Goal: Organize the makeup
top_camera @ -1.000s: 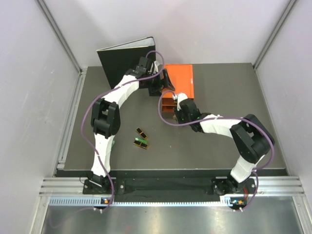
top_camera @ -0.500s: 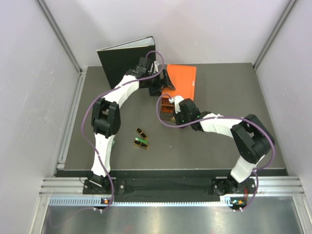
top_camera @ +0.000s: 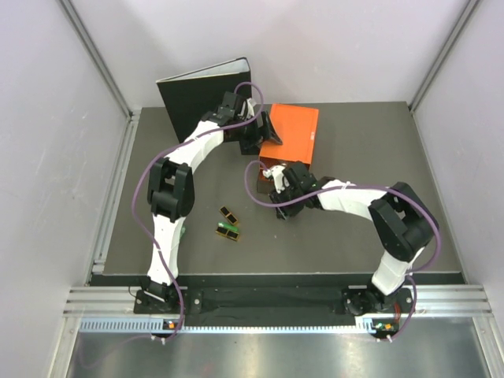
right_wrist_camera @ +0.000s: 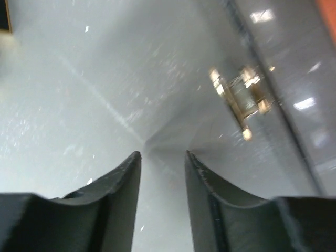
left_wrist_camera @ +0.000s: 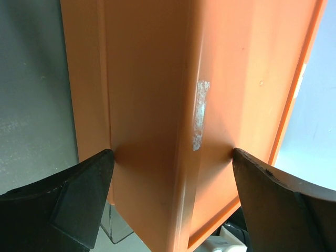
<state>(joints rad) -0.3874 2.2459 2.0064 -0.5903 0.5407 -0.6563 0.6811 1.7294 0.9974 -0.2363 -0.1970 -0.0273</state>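
Note:
Two small black makeup cases lie on the grey table, both gold-edged (top_camera: 227, 213). A green tube lies by them. My left gripper (top_camera: 266, 134) (left_wrist_camera: 173, 155) is wide open around a corner of the orange drawer box (top_camera: 295, 130) (left_wrist_camera: 157, 79), with one finger on each side. My right gripper (top_camera: 278, 206) (right_wrist_camera: 163, 153) is at the box's front. Its jaws stand narrowly apart with nothing between them, beside the drawer's gold handle (right_wrist_camera: 240, 100). In the top view the drawer front (top_camera: 268, 169) juts from the box.
A black ring binder (top_camera: 201, 94) stands open behind the left arm at the back. White walls and metal rails close in the table on both sides. A black, gold-edged corner shows at the top left of the right wrist view (right_wrist_camera: 4, 21).
My right gripper has moved toward the near left, away from the box front. The orange box has turned and shifted slightly in my left gripper. The cases have not moved.

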